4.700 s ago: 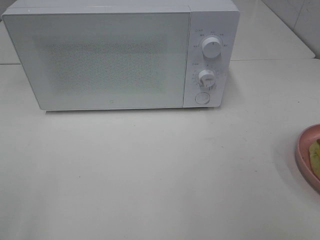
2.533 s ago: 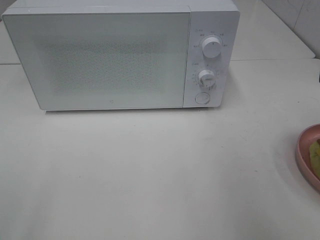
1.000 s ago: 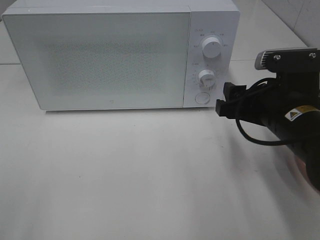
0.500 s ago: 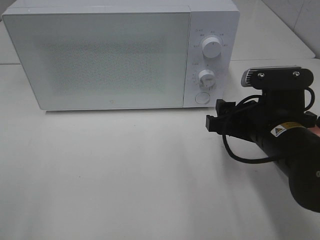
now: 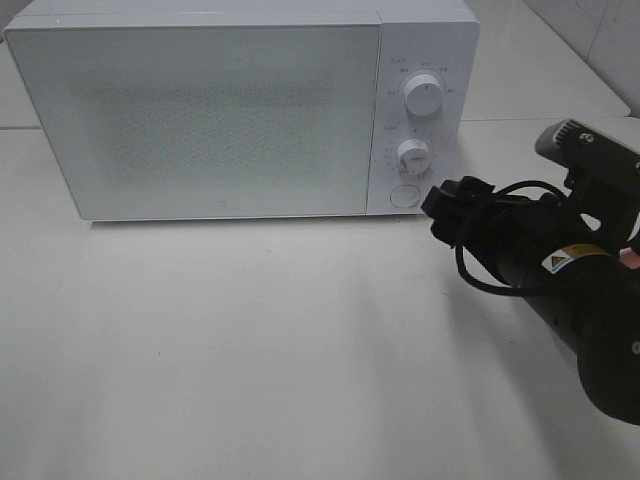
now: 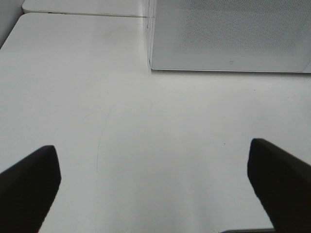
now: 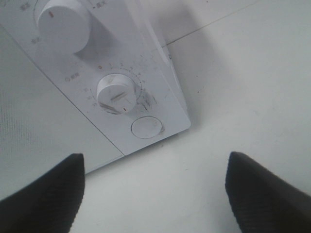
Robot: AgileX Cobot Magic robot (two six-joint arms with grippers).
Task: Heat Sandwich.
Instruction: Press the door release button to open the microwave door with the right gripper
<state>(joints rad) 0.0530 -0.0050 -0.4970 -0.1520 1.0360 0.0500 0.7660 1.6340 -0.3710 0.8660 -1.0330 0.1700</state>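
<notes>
None of the three views is showing the sandwich just now; the right arm (image 5: pixel 570 290) is lying across the right edge of the desk (image 5: pixel 250 340), where a plate was peeking in seconds ago, so the sandwich is most likely sitting hidden beneath it. That arm is what has changed: it was absent, then swung in from the right. The right end effector (image 7: pixel 154 199) is now standing just beside the control panel (image 5: pixel 445 130) of the microwave (image 5: pixel 240 110), jaws spread wide and holding nothing. The round button (image 7: pixel 146 127) is lying ahead between them, apart and untouched. I am judging that it is heading for the button to release the door (image 5: pixel 190 125), which is sitting shut, so heating is barely starting and the sandwich is not yet being handled. The left end effector (image 6: pixel 155 194) is hovering fully open and empty over bare desk, facing the microwave's left front corner. Room is looking generous: the desk before the door is giving open space for its swing, though the right arm is crowding the right edge and the plate likely hidden there
</notes>
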